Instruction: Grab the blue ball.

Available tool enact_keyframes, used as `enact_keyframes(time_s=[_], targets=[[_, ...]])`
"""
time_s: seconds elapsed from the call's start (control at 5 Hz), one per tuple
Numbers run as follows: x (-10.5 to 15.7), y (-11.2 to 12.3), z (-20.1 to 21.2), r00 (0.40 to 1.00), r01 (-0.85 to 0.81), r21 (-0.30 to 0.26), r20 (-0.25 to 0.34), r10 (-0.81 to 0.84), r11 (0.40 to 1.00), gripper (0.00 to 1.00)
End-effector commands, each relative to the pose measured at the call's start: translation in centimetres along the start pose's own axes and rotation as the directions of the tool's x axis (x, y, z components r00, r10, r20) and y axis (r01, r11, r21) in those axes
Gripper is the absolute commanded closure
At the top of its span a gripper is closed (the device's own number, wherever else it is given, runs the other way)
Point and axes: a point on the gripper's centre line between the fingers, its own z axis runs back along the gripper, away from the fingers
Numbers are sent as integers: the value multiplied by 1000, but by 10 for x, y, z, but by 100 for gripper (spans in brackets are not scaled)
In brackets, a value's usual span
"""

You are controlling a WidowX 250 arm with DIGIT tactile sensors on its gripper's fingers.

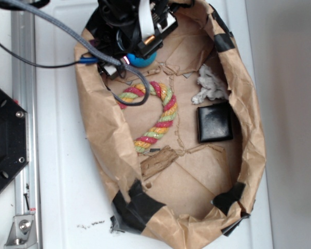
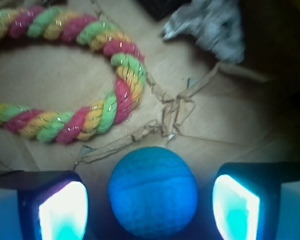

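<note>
Gripper (image 1: 140,52) is down at the far end of the paper bin (image 1: 101,135), over the ball (image 1: 143,59). From the outside view only a sliver of the ball shows, teal-blue, under the black gripper body, near the bin's upper wall.

Wrist view: ball (image 2: 153,192) sits between the two fingers (image 2: 62,207), one on each side, a gap showing on both sides. Jaws spread, nothing clasped; pads not touching the ball as far as I can see. Ball rests on the brown cardboard floor, surface finely textured with a faint line across it. Pads glow pale blue-white.

Rope (image 1: 158,116) — twisted pink, green, yellow — curves in a horseshoe just beyond the ball, close to the gripper but apart from the ball. In the wrist view the rope (image 2: 90,75) arcs across the upper left.

Rag (image 1: 210,85), grey-white and crumpled, lies toward the bin's right wall; also seen upper right at the wrist (image 2: 210,22). Black pad (image 1: 215,123) sits just below the rag, flat on the floor. A torn cardboard scrap (image 1: 158,162) lies near the rope's lower end.

Black tape (image 1: 137,205) patches the bin's rim at the corners. Cables (image 1: 57,26) trail from the arm over the left rim.
</note>
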Motion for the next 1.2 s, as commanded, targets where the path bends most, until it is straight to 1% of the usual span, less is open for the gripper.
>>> enact_keyframes(time_s=[0.0,0.4,0.6,0.8,1.0], targets=[[-17,9,1,997,1,83,-83,6,997,100],[-17,10,5,996,-34,96,-73,41,995,100],[-14,10,6,997,-39,91,-65,45,995,100],[-5,7,20,994,-102,74,-36,105,992,100],[32,8,55,992,-128,124,15,127,984,100]])
